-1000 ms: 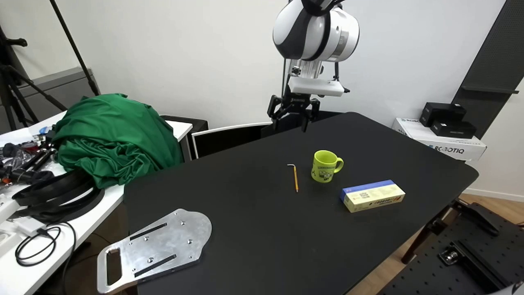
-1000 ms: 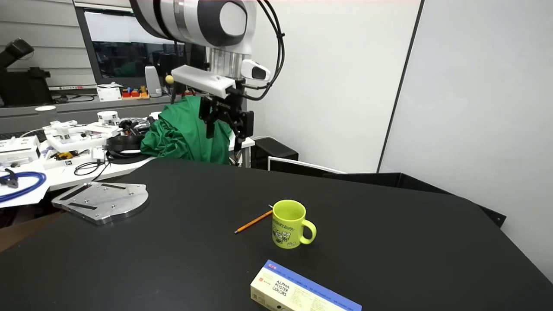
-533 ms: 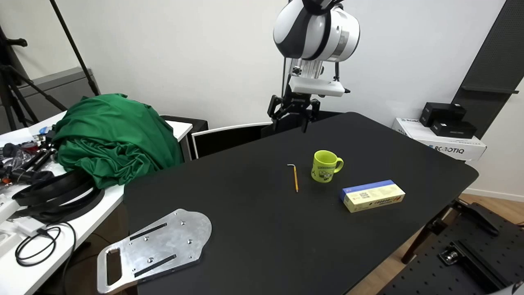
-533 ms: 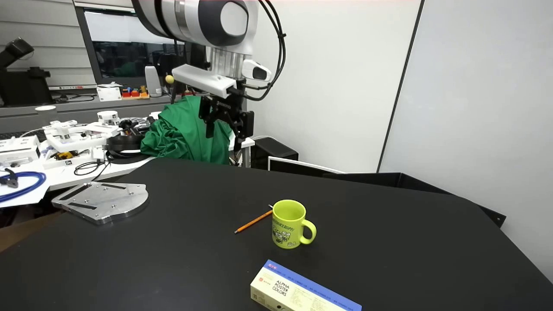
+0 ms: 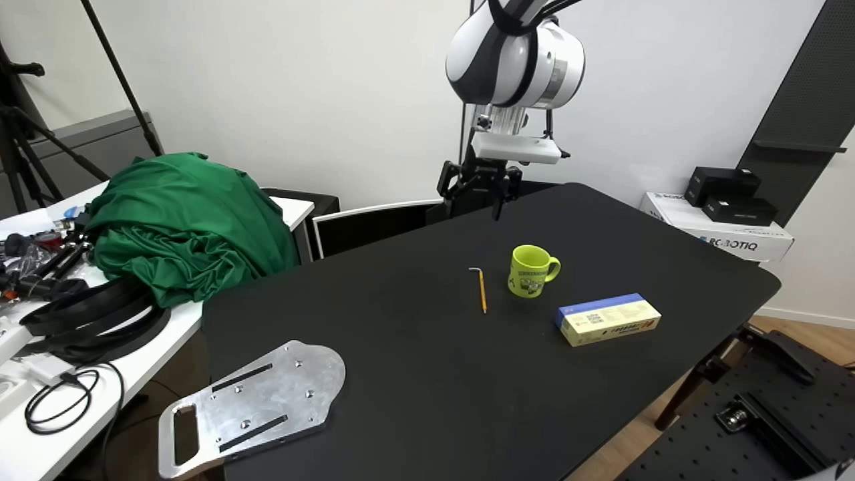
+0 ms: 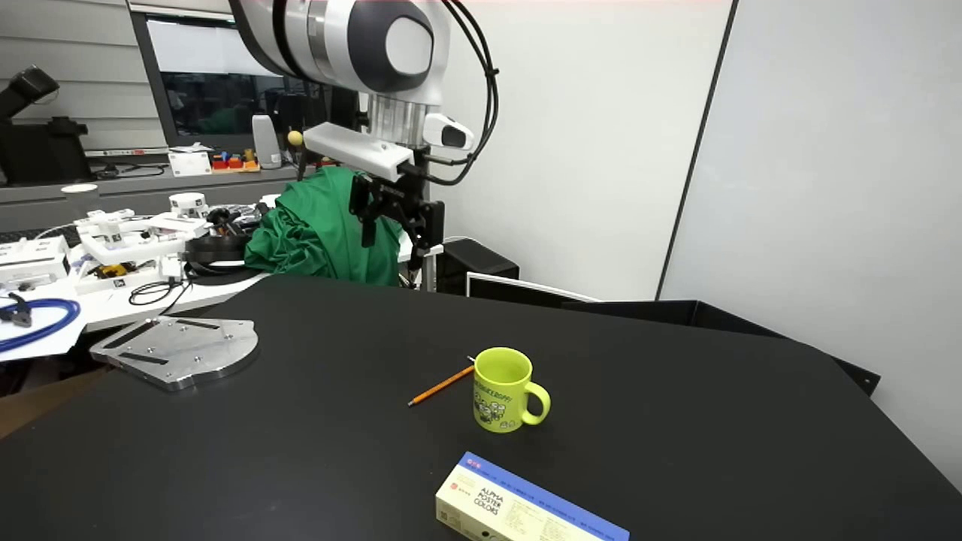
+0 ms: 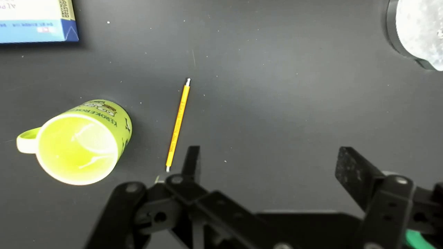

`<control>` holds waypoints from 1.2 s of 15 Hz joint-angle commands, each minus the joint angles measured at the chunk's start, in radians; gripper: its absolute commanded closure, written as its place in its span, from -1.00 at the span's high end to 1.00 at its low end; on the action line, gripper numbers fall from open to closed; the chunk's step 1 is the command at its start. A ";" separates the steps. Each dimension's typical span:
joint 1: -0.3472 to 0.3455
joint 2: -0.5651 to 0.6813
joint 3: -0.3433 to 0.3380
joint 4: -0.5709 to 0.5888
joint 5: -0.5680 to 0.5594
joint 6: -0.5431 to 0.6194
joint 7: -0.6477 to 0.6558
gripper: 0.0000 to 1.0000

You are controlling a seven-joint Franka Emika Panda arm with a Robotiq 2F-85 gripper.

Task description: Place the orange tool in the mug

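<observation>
Stretching wide in both exterior views, a matte black tabletop lies lower than the black two-fingered gripper, whose jaws stand spread apart. On the surface, a pale-yellow-and-blue rectangular box rests near an upright lime yellow-green mug with one side handle; just beside the mug, not touching, lies the thin orange pencil-like tool.

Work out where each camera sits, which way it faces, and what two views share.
In an exterior view: raised, looking down across the table to the wall; arm and tool show.
In an exterior view: raised, nearest the box, looking past the mug toward arm and tool.
Wrist view: arm-mounted, looking down at the table and orange stick; the tool's fingers show, apart.
Both exterior views share mug, orange stick, box, metal plate and green cloth.
</observation>
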 commanded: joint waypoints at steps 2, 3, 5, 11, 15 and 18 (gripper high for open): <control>-0.024 0.096 0.003 0.058 0.025 0.069 -0.004 1.00; -0.028 0.115 0.001 0.066 0.024 0.084 0.000 1.00; -0.049 0.160 0.005 0.088 0.032 0.109 -0.010 1.00; -0.072 0.284 0.002 0.131 0.034 0.202 0.024 1.00; -0.076 0.356 0.011 0.139 0.053 0.280 0.042 1.00; -0.072 0.401 0.013 0.148 0.058 0.314 0.057 1.00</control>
